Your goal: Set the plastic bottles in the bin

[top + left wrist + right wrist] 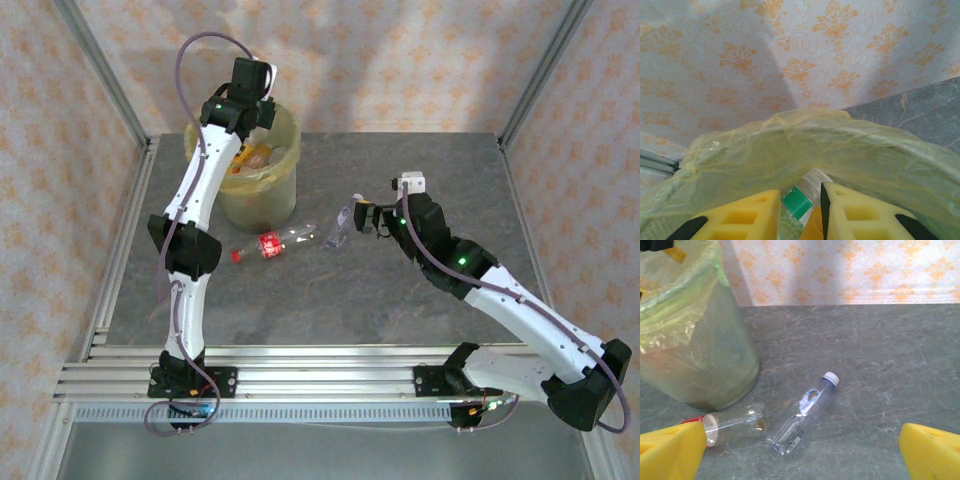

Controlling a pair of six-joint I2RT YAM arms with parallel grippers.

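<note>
Right gripper (360, 214): well above the grey table (400, 290), jaws spread wide, nothing between them. Just ahead of it lies a clear bottle with white cap and blue label (807, 410). A red-labelled bottle (268, 245) lies beside that one, near the foot of the bin (265, 195). Left gripper (800, 190): above the bin's yellow bag. A green-labelled bottle (796, 204) shows in the narrow gap between its fingers; gripped or loose, cannot tell.
</note>
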